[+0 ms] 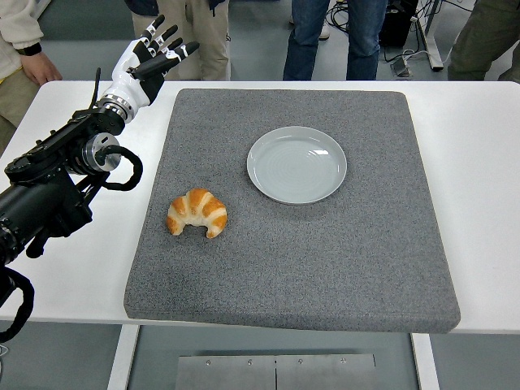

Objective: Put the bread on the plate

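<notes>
The white surface [487,203] carries a grey mat [325,260] that covers most of its middle; below the near edge, a metal panel [276,370] shows.

On the mat's left half lies the bread [197,213], a golden croissant. Its long axis runs roughly left to right, and both tips curl toward the near edge — the arch bulges away from the robot. It sits well apart from the plate [296,164], a pale round dish farther back and to the right, with bare mat between the 2.

The left arm [57,179] reaches in along the surface's left side. Its left hand [150,57] is raised by the far left corner of the mat, fingers spread apart — holding nothing, touching nothing.

Beyond the far edge stand several people, seen only as legs [325,36] and a sleeve [20,24], on a grey floor.
</notes>
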`<state>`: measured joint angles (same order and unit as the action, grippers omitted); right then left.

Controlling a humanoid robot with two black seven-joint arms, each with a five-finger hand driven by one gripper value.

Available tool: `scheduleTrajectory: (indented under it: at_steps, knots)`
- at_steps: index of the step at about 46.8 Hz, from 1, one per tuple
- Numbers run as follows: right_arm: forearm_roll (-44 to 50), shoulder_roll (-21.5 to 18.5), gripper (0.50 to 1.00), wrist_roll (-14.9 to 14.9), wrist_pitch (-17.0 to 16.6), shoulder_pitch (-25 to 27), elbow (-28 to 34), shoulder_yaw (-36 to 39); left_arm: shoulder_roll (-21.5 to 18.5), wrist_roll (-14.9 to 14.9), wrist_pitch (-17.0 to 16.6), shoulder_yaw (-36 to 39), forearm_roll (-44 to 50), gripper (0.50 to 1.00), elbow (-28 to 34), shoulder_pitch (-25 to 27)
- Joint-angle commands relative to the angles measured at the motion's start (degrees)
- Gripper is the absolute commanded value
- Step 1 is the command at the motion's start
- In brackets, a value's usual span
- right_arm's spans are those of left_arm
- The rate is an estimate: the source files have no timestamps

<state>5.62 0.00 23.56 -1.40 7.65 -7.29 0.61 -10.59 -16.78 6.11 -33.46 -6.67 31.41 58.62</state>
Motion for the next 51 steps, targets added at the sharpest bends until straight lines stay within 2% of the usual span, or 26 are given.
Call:
scheduleTrajectory:
  at_steps: [1,6,18,31,46,51]
  knots:
    - [0.00,0.00,1.000,0.00,-0.01,0.00,0.00,0.00,-0.92,-0.01,-1.54,0.15,-0.01,0.969,2.68,-0.17]
    - [0.00,0.00,1.000,0.00,-0.01,0.00,0.00,0.00,-2.41,0.34,-3.65,0.15,0.08,0.969,6.37,-0.52]
    - [0.00,0.00,1.000,0.00,-0.01,0.00,0.00,0.00,-8.48,0.70,-5.85,1.03,0.17,0.969,19.29,-2.63]
    - [0.00,0.00,1.000,0.00,0.08,0.00,0.00,0.00,-16.12,0.08,-5.94,6.57,-0.27,0.971,29.31,-2.72]
    - [0.00,0.00,1.000,0.00,-0.01,0.00,0.00,0.00,-24.47,-0.01,-5.59,6.83,-0.71,0.969,39.42,-3.86]
    - [0.00,0.00,1.000,0.00,0.00,0.00,0.00,0.00,-25.97,-0.01,-5.59,6.83,-0.71,0.969,41.27,-3.86]
